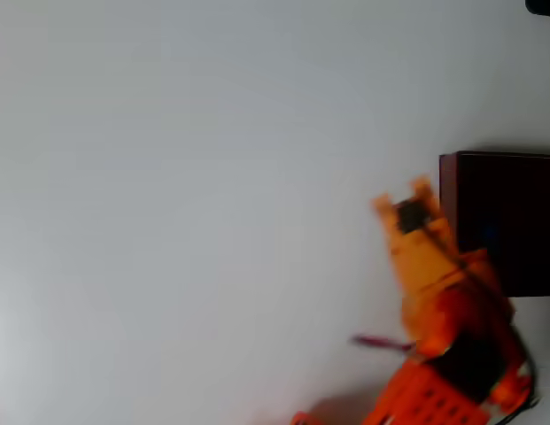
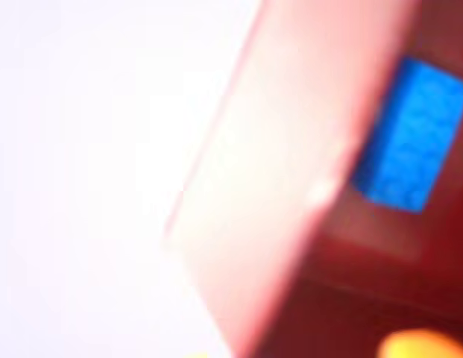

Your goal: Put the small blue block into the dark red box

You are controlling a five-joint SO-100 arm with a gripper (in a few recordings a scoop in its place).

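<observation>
The small blue block (image 2: 414, 138) lies on the floor inside the dark red box (image 2: 291, 171), just past its pale-lit wall in the blurred wrist view. From overhead the dark red box (image 1: 500, 221) sits at the right edge, and a faint blue spot in its dark inside is the small blue block (image 1: 491, 235). My orange gripper (image 1: 401, 197) hovers just left of the box's left wall, its two fingertips nearly closed and nothing between them. An orange fingertip (image 2: 425, 347) shows at the bottom of the wrist view.
The white table (image 1: 186, 212) stretches wide to the left of the arm. A thin magenta piece (image 1: 381, 342) lies beside the arm's body. A dark object (image 1: 542, 6) sits at the top right corner.
</observation>
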